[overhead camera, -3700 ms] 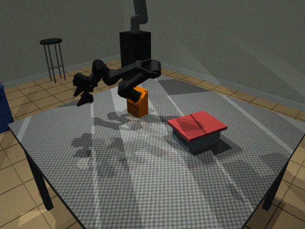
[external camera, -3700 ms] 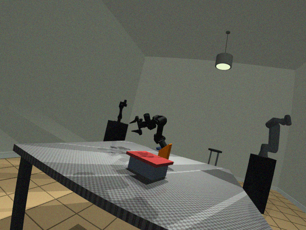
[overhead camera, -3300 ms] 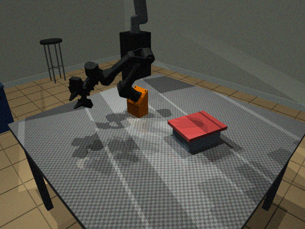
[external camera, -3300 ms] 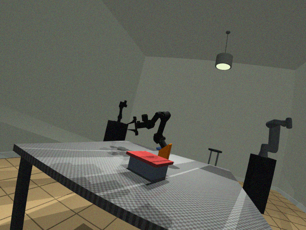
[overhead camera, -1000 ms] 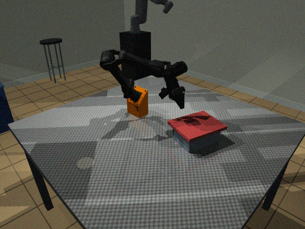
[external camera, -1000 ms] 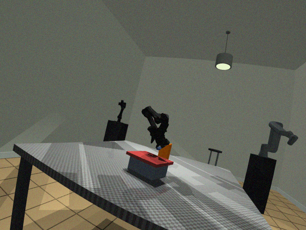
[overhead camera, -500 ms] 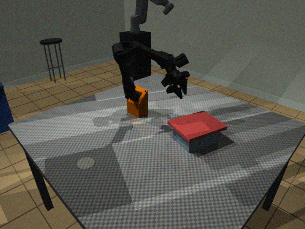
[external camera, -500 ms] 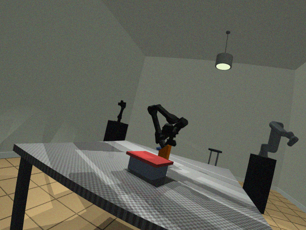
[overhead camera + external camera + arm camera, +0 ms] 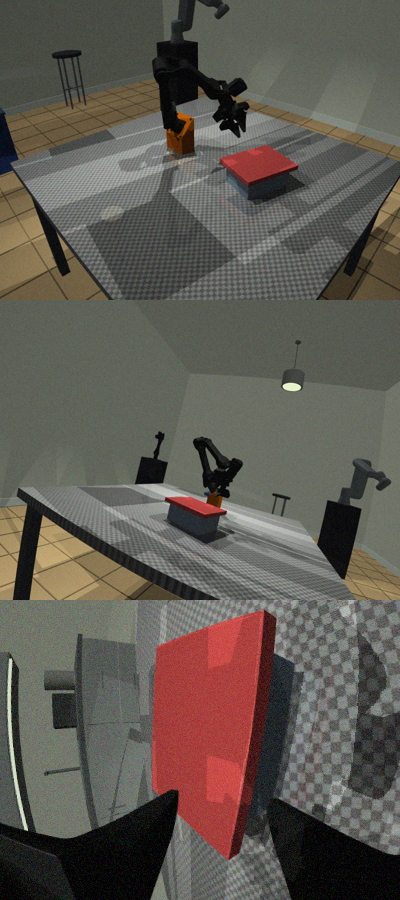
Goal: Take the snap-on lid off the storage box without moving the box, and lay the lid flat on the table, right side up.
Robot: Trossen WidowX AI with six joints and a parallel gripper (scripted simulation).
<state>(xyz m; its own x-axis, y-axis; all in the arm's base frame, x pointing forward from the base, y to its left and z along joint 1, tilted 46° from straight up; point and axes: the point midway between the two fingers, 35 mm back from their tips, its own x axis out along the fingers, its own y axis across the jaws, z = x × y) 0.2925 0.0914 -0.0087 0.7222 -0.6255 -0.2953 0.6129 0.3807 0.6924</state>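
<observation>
A flat red lid (image 9: 258, 164) (image 9: 195, 505) (image 9: 208, 737) sits on the blue-grey storage box (image 9: 265, 188) (image 9: 192, 520), which stands on the checkered table (image 9: 145, 232) (image 9: 97, 506) right of the middle. My black gripper (image 9: 237, 128) (image 9: 219, 493) (image 9: 223, 850) is open and empty. It hangs in the air above the table, behind and to the left of the box, apart from the lid. In the wrist view the lid shows between the two dark fingers, some way off.
The arm's orange base block (image 9: 180, 135) (image 9: 213, 499) stands on the table behind the box. A black pedestal (image 9: 177, 69) with a grey arm stands behind the table. A stool (image 9: 69, 75) stands on the floor at the far left.
</observation>
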